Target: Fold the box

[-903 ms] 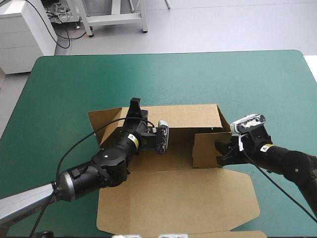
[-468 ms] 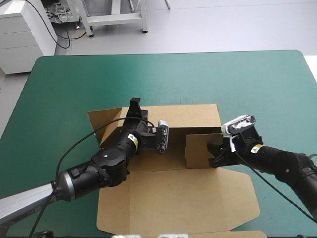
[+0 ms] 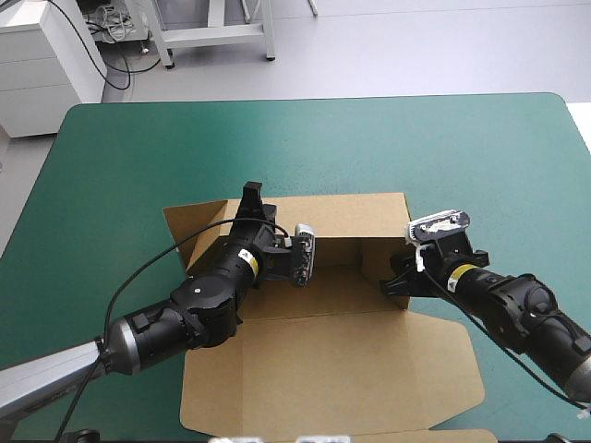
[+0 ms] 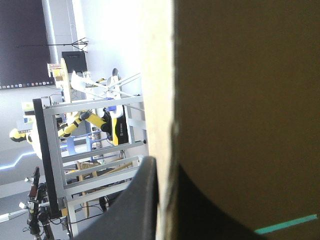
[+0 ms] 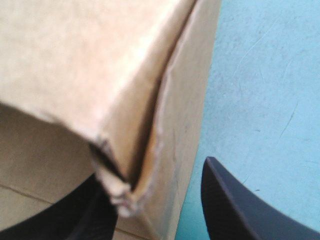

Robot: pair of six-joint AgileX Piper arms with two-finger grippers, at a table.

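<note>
there, left fingers [image 4: 142, 210] seemingly pinch the box [image 4: 245, 100]

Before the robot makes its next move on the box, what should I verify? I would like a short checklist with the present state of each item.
1. Hold of the left gripper on the back wall: ok; the board sits between its nearly shut fingers.
2. The back wall upright: ok.
3. The right gripper astride the right side wall: ok, but it is open, and its outer finger is apart from the board.
4. The right side wall tucked in place: cannot tell.
5. The lid flat on the table: ok.
</note>
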